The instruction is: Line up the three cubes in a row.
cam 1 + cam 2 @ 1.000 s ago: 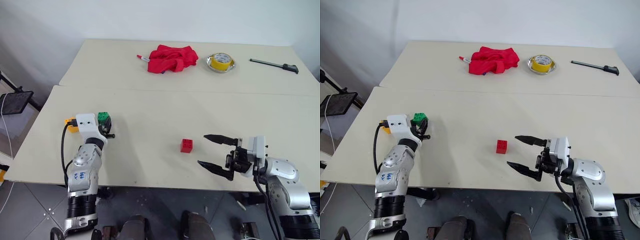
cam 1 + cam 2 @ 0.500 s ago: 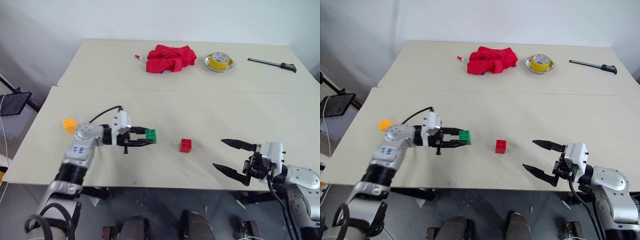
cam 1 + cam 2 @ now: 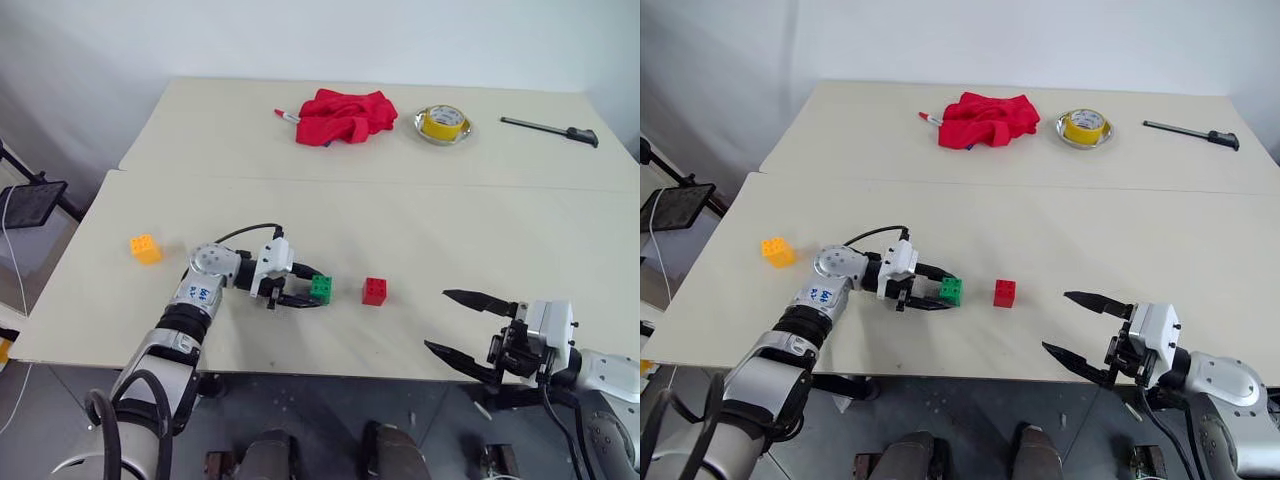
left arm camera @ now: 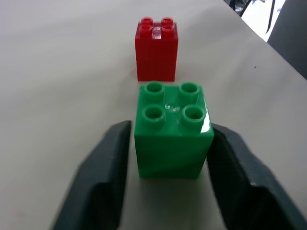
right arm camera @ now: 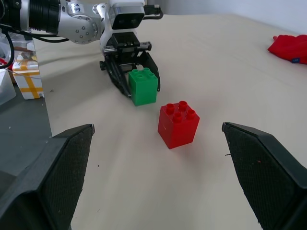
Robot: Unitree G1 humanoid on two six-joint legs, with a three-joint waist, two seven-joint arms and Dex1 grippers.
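left hand: my fingers are flanking the green cube, a sliver apart, grip released | green cube is standing on worktop just beside red cube | orange-yellow cube is lying well apart | right hand: gaping, holding nothing

Two cream tabletops meet at a seam. On the near tabletop the orange-yellow cube sits near the left edge; the green cube and the red cube stand side by side, slightly apart, toward the front edge. On the far tabletop lie a red cloth over a pen, a dish holding a yellow tape roll, and a black tool near the right edge.
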